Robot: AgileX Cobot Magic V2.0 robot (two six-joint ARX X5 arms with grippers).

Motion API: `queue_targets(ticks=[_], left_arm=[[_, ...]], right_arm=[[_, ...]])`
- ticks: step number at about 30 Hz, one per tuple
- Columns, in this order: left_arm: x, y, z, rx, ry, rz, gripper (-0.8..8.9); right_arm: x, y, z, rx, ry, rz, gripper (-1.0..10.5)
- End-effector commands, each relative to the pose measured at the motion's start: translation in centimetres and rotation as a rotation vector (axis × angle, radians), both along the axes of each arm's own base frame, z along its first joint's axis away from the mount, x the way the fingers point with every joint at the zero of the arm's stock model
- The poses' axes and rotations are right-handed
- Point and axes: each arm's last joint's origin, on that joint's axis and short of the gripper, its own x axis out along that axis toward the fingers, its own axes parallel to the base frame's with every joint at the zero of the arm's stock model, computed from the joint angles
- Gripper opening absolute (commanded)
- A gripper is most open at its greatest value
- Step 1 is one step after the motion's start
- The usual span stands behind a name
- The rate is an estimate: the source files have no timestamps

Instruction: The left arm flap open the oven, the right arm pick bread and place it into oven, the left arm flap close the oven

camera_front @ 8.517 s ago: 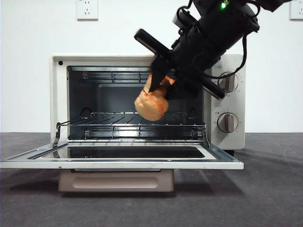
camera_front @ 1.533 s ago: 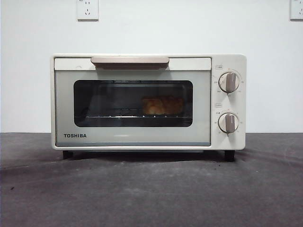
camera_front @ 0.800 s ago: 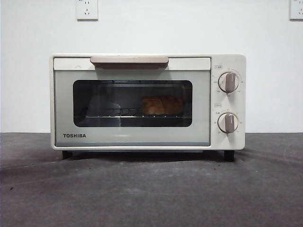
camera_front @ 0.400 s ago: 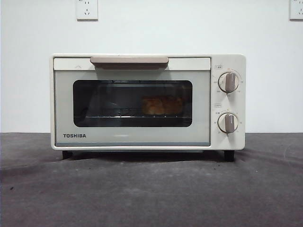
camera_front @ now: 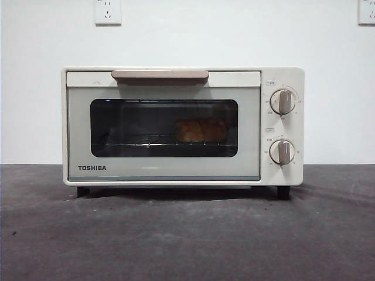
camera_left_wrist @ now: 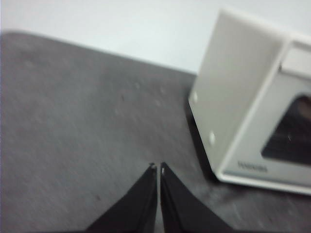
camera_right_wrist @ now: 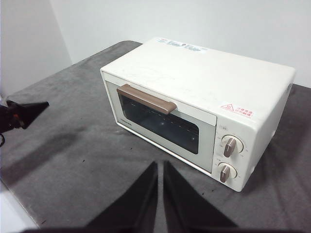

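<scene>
Since several seconds ago, when the door lay flapped down and a black arm held the bread at the mouth of the cavity, the door has been shut and the arm has gone from the front view; over the last two seconds nothing in that view has shifted.

The bread (camera_front: 201,130) now lies inside the oven (camera_front: 183,126), on the wire rack, seen through the dark glass window toward its right half. It shows as a golden-brown lump, dimmed by the glass. The beige bar handle (camera_front: 160,75) sits along the top of the closed door, and two beige knobs (camera_front: 283,101) stand one above the other on the panel to the right of the window. The oven rests on its black feet on the dark grey desk (camera_front: 187,234), with a white wall behind it.

Both arms are well away from the oven. The left pincer (camera_left_wrist: 157,167) hovers over bare desk off the oven's left side, near its front corner, its jaws pressed together and holding nothing. The right pincer (camera_right_wrist: 160,165) hangs high in front of the oven, looking down on its top and door, jaws likewise pressed together and empty. The bread is well apart from both, closed behind the door.
</scene>
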Motion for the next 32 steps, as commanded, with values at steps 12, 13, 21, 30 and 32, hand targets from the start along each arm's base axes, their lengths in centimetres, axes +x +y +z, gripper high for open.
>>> queue_targets(ticks=[12, 13, 21, 30, 32], left_arm=[[-0.42, 0.24, -1.46, 0.122, 0.086, 0.049, 0.21], [-0.42, 0.24, -1.46, 0.13, 0.086, 0.048, 0.21], [-0.42, 0.24, -1.45, 0.151, 0.084, 0.045, 0.21], [-0.42, 0.24, -1.45, 0.151, 0.084, 0.045, 0.21], [-0.42, 0.24, -1.45, 0.151, 0.084, 0.045, 0.21]], right_arm=[[-0.17, -0.1, 0.54, 0.019, -0.019, 0.007, 0.2], [-0.17, -0.11, 0.53, 0.019, -0.019, 0.007, 0.2], [-0.17, -0.11, 0.53, 0.019, -0.019, 0.007, 0.2], [-0.17, -0.11, 0.53, 0.019, -0.019, 0.007, 0.2], [-0.17, -0.11, 0.53, 0.019, -0.019, 0.007, 0.2]])
